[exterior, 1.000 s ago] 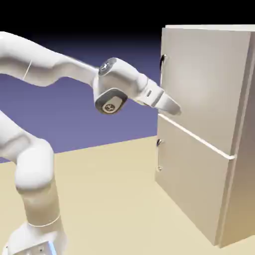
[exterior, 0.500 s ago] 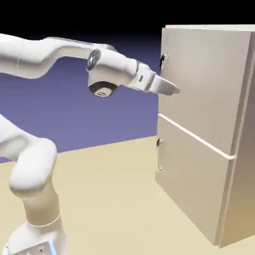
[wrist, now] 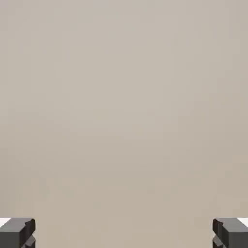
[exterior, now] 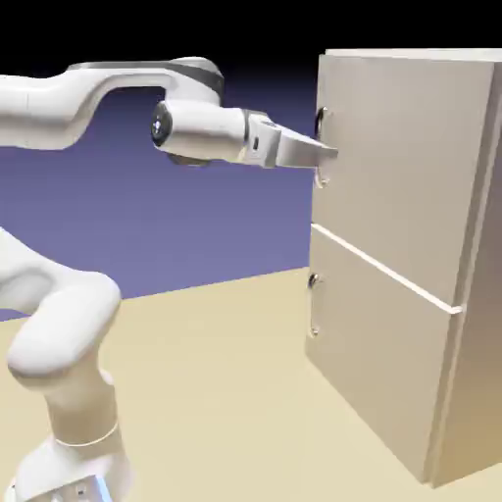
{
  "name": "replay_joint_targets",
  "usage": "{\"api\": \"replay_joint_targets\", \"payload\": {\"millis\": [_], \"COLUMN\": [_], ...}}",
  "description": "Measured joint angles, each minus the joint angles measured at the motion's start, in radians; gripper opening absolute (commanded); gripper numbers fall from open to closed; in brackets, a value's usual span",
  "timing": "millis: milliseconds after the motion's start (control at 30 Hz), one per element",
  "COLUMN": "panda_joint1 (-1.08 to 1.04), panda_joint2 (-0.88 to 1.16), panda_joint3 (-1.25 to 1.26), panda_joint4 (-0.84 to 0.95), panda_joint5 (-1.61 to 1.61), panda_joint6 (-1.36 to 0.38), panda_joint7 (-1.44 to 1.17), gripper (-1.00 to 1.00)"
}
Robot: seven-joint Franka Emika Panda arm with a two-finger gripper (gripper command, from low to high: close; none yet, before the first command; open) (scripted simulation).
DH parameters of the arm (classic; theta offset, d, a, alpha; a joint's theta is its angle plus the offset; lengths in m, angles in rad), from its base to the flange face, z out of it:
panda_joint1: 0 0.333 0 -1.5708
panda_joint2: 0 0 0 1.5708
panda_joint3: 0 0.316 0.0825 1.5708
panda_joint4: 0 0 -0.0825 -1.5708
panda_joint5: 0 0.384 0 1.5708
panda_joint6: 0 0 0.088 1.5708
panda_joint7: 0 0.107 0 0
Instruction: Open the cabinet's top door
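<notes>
Cabinet (exterior: 478, 275) is seen at the exterior view's right, with its front turned toward the arm (exterior: 201, 127). The top door (exterior: 402, 167), the larger upper panel, is shut above the pale seam, and the lower door (exterior: 377, 343) is shut too. The upper handle (exterior: 322, 123) is mounted near the top door's edge on the exterior view's left, and part of it is covered by the gripper (exterior: 335, 153). The gripper is held roughly level beside that handle; whether the handle is touched cannot be told from this side. No opening has been achieved, so the task is judged to be at the reaching stage, with the grasp or hooking of the handle and the whole swing of the door left to be done.

In the hand view, the fingertips are spread wide at the bottom corners, and nothing is pinched between them. The rest is filled by a plain beige surface, probably the top door's face. No handle is shown there, so some lining up may be needed before a pull is tried.
</notes>
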Motion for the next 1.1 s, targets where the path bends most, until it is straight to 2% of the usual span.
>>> {"api": "replay_joint_targets", "payload": {"millis": [667,733,867,900,967,1100], "panda_joint1": [-0.237,-0.237,-0.380,-0.410,-0.410,-0.274], "panda_joint2": [-0.131,-0.131,-0.075,-0.064,-0.064,-0.038], "panda_joint3": [0.302,0.302,0.381,0.398,0.398,0.300], "panda_joint4": [0.150,0.150,0.242,0.262,0.262,0.182], "panda_joint5": [0.870,0.870,0.887,0.891,0.891,0.884], "panda_joint6": [0.011,0.011,-0.027,-0.035,-0.035,-0.075], "panda_joint7": [-0.620,-0.620,-0.628,-0.630,-0.630,-0.699], "gripper": [0.00,0.00,0.00,-1.00,-1.00,-1.00]}}
